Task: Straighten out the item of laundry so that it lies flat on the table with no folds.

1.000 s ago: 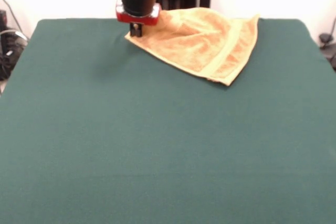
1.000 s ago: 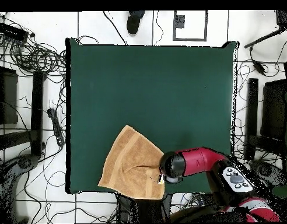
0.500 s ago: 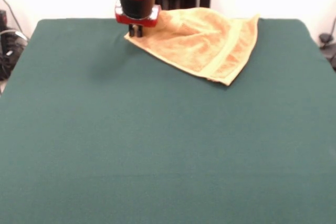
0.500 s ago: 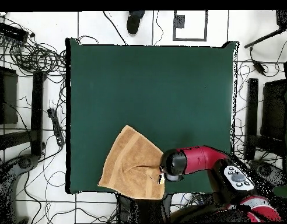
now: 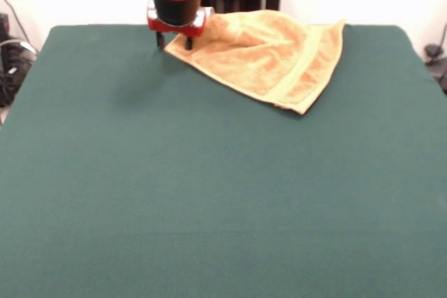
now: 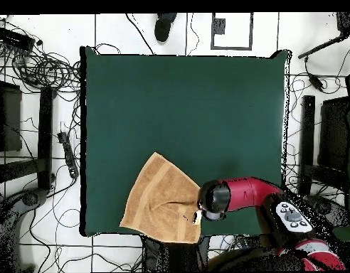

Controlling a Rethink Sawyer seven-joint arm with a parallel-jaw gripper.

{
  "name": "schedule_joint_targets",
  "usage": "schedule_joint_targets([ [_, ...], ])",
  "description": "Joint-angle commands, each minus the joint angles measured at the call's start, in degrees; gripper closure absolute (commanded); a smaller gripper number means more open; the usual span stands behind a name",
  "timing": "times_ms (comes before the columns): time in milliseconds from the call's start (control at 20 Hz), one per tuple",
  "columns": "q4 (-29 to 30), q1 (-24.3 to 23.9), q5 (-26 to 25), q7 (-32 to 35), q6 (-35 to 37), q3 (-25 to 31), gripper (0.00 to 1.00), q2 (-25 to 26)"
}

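You are looking at the desk point(image 5: 140, 193), most of it bare green, with the towel point(image 5: 269, 54) sitting against its far edge in the front view, and in the overhead view partly hanging past that edge on the robot's side. Relative to the towel, the arm point(image 6: 242, 195) is reaching in from beside it and ending over its left-hand corner as the front view has it. The towel is not lying flat: a ridge is running across it from that corner, so you are still facing a fold to draw out. The tool point(image 5: 173, 42) is now standing with its two fingers point(image 5: 160, 40) apart, one on the green just off the towel's corner and one at the corner's edge, gripping nothing that shows. A second ago those fingers were together at the same corner; since then they have been spreading and the tool has been sliding slightly off the towel toward the bare green. The towel itself has not shifted. To my eye you are releasing or re-setting the grip, and the straightening is barely begun.
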Motion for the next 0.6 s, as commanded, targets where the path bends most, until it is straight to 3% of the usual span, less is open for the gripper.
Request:
schedule_joint_targets([
  [50, -8.45, 0.79, -1.41, 0.70, -8.11, 3.76, 0.00, 11.98],
  [200, -7.28, 1.13, 0.08, 2.05, -5.75, 2.82, 0.00, 11.11],
  [450, 0.03, 1.40, 2.76, 6.60, -4.60, 0.01, 0.00, 5.03],
  [600, -0.50, 1.64, 1.78, 9.06, -9.32, -1.45, 0.00, 8.46],
])
